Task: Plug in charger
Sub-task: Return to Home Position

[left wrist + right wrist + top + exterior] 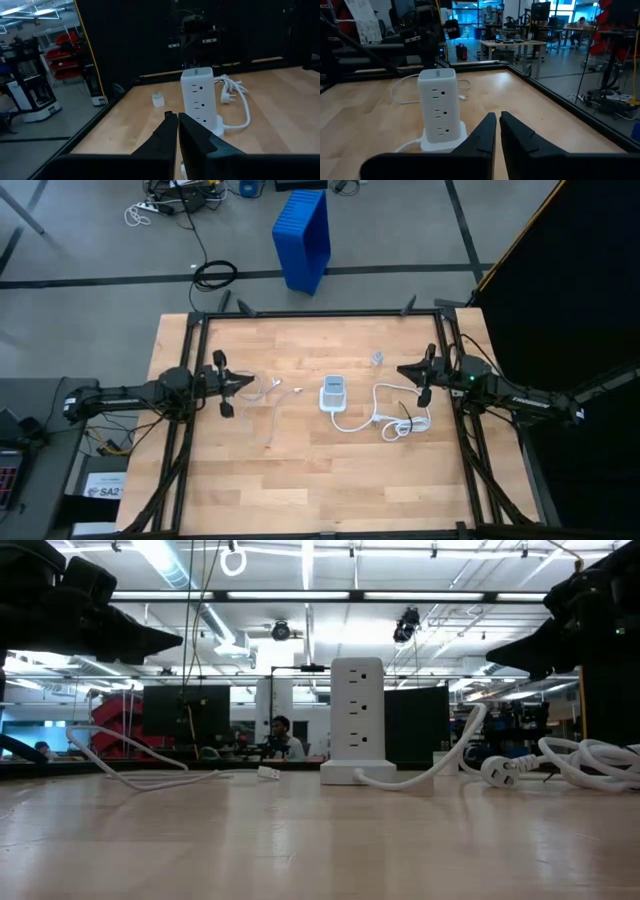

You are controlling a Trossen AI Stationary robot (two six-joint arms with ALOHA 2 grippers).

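A small white cube charger (377, 358) (158, 99) lies on the wood toward the table's far edge. Mid-table, a white outlet tower (333, 393) (357, 720) (439, 107) stands upright on its base. Its thick white cord (398, 420) lies coiled to its right, the plug (497, 770) resting on the table. A thin white cable (272, 393) lies left of the tower. My left gripper (247, 383) (173, 116) hovers shut above that cable, pointing at the tower. My right gripper (402, 370) (498, 116) hovers shut to the tower's right, above the cord.
Black frame rails (320, 313) edge the table. A blue crate (303, 238) and cables lie on the floor beyond the far edge. Bare wood (320, 480) stretches from the tower to the table's near edge.
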